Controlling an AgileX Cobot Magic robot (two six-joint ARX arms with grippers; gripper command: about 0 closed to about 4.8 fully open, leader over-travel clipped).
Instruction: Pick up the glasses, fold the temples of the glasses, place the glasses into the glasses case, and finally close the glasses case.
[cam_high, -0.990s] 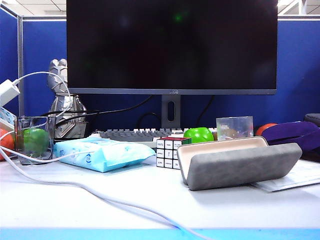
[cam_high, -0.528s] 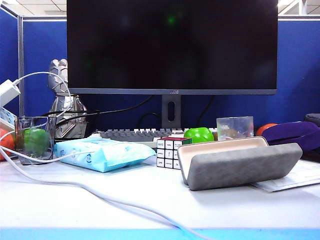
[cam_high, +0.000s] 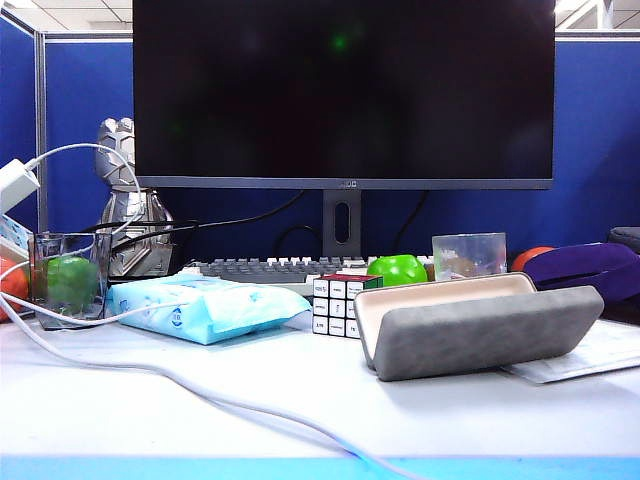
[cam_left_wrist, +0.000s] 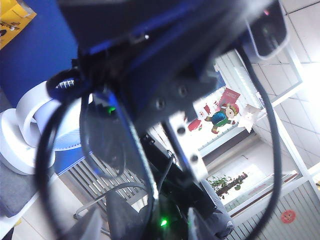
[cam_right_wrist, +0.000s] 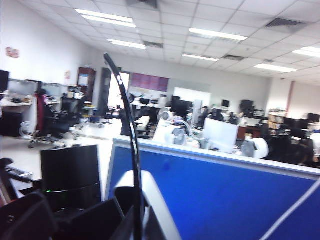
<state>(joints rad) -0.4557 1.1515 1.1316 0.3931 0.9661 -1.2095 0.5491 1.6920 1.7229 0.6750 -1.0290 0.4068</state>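
Right claw (cam_right_wrist: 117, 220) pinched shut on glasses (cam_right_wrist: 133, 190), temple (cam_right_wrist: 125, 100) sticking up, both arms off the exterior view. Left claw (cam_left_wrist: 142, 227) wide open, empty. Case (cam_high: 480, 335) open on desk (cam_high: 300, 400). Risk: thin pinch — folding push twists or drops glasses.

The front of the white table (cam_high: 300, 420) is bare except for a white cable (cam_high: 180, 380) lying across the lower left. The open glasses case (cam_high: 475, 325) sits right of the middle. Just beside it on the left stands a Rubik's cube (cam_high: 340, 305), and a blue tissue pack (cam_high: 205, 305) lies further left. A keyboard (cam_high: 265, 268) and big monitor (cam_high: 345, 90) block the back. Neither gripper is over the table: both wrist cameras point up into the room.
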